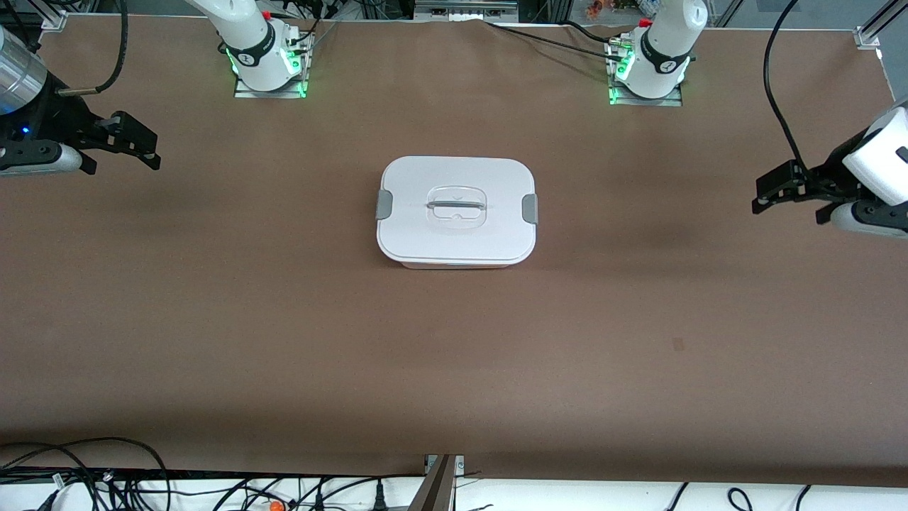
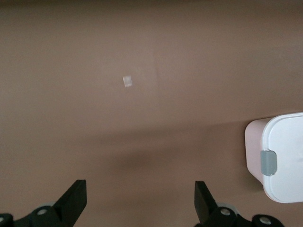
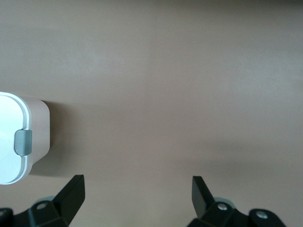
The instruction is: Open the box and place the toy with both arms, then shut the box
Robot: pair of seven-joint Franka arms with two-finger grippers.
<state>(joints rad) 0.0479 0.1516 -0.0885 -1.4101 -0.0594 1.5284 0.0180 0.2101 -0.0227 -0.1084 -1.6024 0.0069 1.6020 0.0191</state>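
Observation:
The box [image 1: 457,211] stands in the middle of the table with its white lid on. The clear recessed handle [image 1: 456,206] and both grey side clips [image 1: 384,204] show. The toy is not in view in any picture. My left gripper [image 1: 757,195] is open and empty, up over bare table toward the left arm's end, well apart from the box. My right gripper [image 1: 145,145] is open and empty over bare table toward the right arm's end. The left wrist view shows my open left gripper [image 2: 140,189] and a corner of the box [image 2: 284,156]. The right wrist view shows my open right gripper [image 3: 137,187] and the box's other end [image 3: 12,137].
The brown table [image 1: 454,355] stretches wide around the box. A small pale mark [image 1: 678,344] lies on it, nearer to the front camera toward the left arm's end; it also shows in the left wrist view [image 2: 127,81]. Cables lie along the front edge [image 1: 142,482].

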